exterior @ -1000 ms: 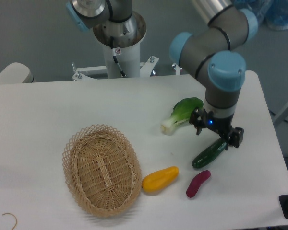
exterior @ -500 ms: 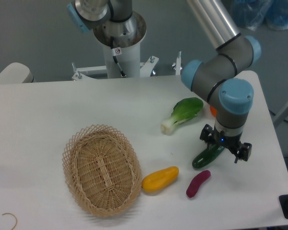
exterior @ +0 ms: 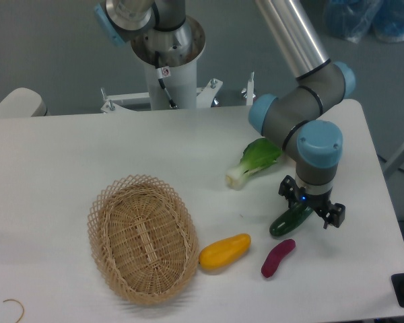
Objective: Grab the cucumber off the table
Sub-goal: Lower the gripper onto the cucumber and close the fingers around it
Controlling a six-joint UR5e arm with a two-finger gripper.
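Observation:
The dark green cucumber (exterior: 285, 223) lies at a slant on the white table (exterior: 67, 155), right of centre. Its lower left end shows, while its upper right end is hidden under my gripper (exterior: 310, 206). The gripper points straight down over that end and is open, with one dark finger (exterior: 285, 188) on the upper left side and the other (exterior: 336, 216) on the lower right side. The cucumber still rests on the tabletop.
A leafy bok choy (exterior: 252, 161) lies just behind the gripper. A purple sweet potato (exterior: 277, 258) and a yellow vegetable (exterior: 224, 251) sit in front of the cucumber. A wicker basket (exterior: 97, 202) stands at the front left. The table's right edge is close.
The arm has swung down over the cucumber's upper end, with the gripper still moving. The cucumber has barely moved.

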